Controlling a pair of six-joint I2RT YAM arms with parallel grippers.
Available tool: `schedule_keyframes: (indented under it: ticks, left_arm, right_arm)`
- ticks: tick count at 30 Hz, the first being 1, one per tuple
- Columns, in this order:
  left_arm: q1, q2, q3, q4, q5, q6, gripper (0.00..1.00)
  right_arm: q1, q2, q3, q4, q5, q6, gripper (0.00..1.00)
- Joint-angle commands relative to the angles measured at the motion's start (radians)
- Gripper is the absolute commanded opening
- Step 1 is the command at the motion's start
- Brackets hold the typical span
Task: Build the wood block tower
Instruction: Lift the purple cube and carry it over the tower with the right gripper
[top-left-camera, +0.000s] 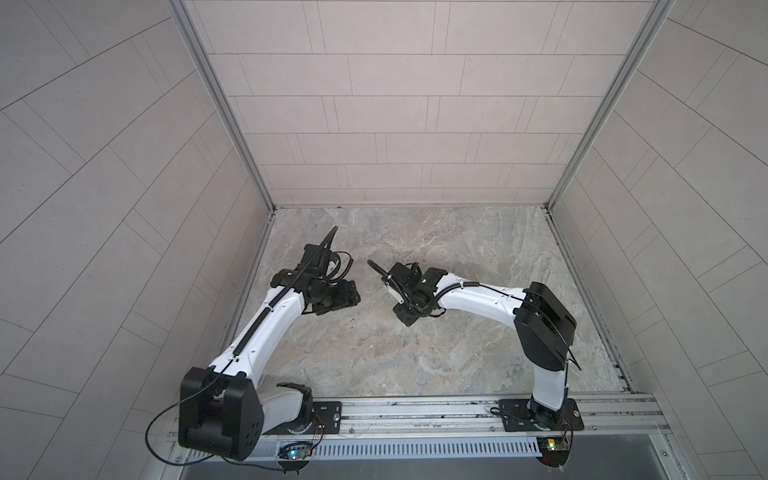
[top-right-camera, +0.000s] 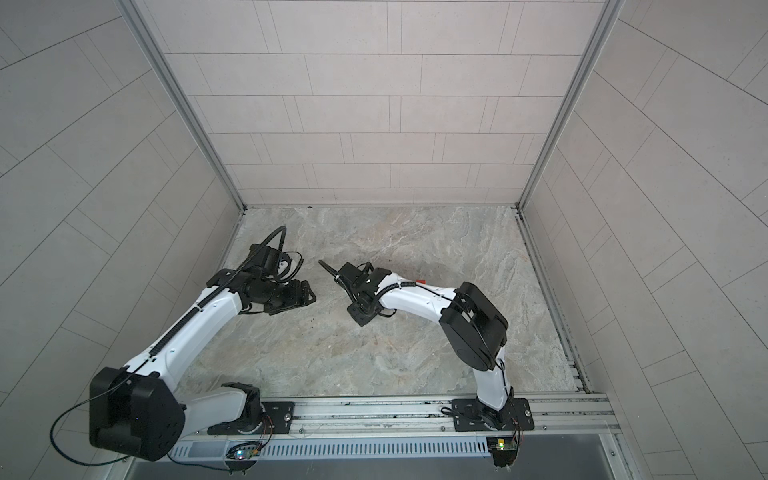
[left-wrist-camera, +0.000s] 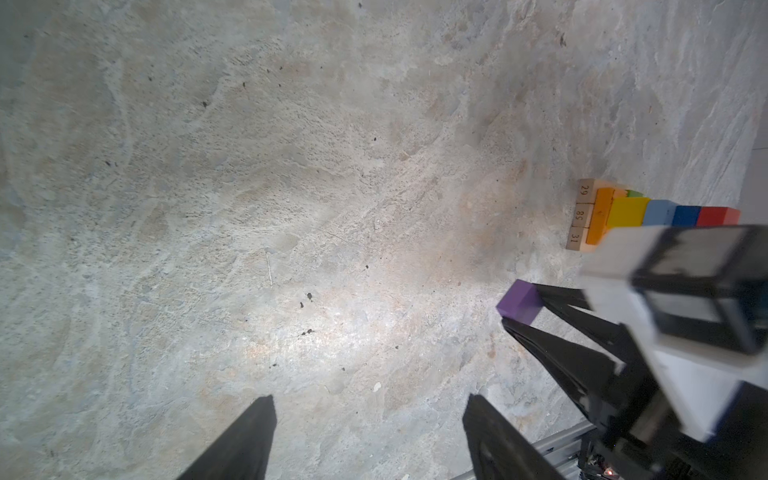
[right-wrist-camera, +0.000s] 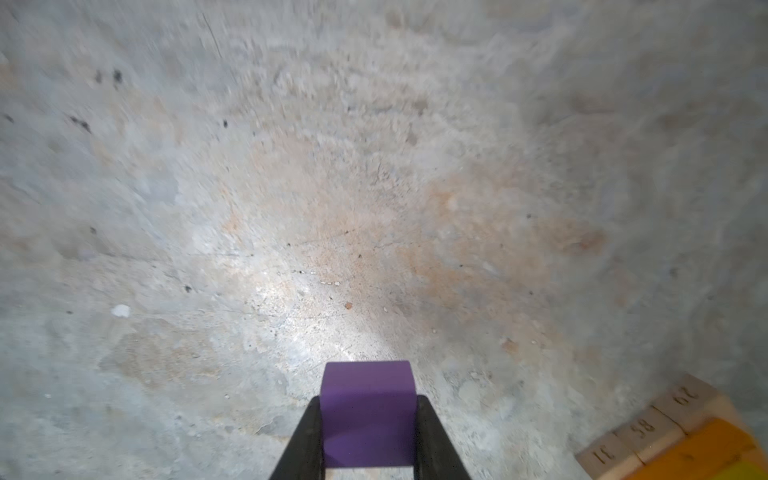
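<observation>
The right claw (right-wrist-camera: 369, 405) is clamped on the purple cube (right-wrist-camera: 365, 386), near the tower (left-wrist-camera: 623, 214), which stands toward the middle of the counter (left-wrist-camera: 249, 166). The left claw (left-wrist-camera: 370, 399) hangs spread apart and empty close by. The cube is pinched only at the fingertips, so I'd worry it twists or slips on the way up. A low approach could also clip the stepped bricks and knock them loose.

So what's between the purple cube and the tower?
Only bare tabletop, in the left wrist view, between the tower and the purple cube clamped in the right gripper.
</observation>
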Motion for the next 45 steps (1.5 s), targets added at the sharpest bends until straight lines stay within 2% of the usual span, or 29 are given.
schedule_keyframes:
  ticks: [1,9,15,17,21,32,45]
  left_arm:
    - [0.006,0.010,0.017,0.013,0.017,0.014,0.78]
    - [0.006,0.001,0.016,0.016,0.035,0.015,0.78]
    - [0.006,0.003,0.013,0.026,0.062,0.013,0.78]
    - [0.005,0.001,0.012,0.028,0.065,0.014,0.78]
    - [0.006,0.002,0.010,0.032,0.075,0.012,0.78]
    - [0.007,0.004,0.010,0.035,0.088,0.009,0.78]
    - [0.008,0.004,0.002,0.047,0.105,0.004,0.78]
  right_arm:
    - [-0.016,-0.065,0.065,-0.117,0.055,0.098,0.28]
    - [-0.050,-0.121,0.169,-0.302,0.131,0.216,0.27]
    - [-0.103,-0.182,0.175,-0.387,0.143,0.290,0.26]
    - [-0.125,-0.204,0.167,-0.403,0.141,0.309,0.23]
    - [-0.142,-0.252,0.135,-0.410,0.203,0.330,0.22]
    - [-0.233,-0.323,0.053,-0.414,0.221,0.389,0.22]
    - [-0.298,-0.325,-0.026,-0.334,0.203,0.449,0.21]
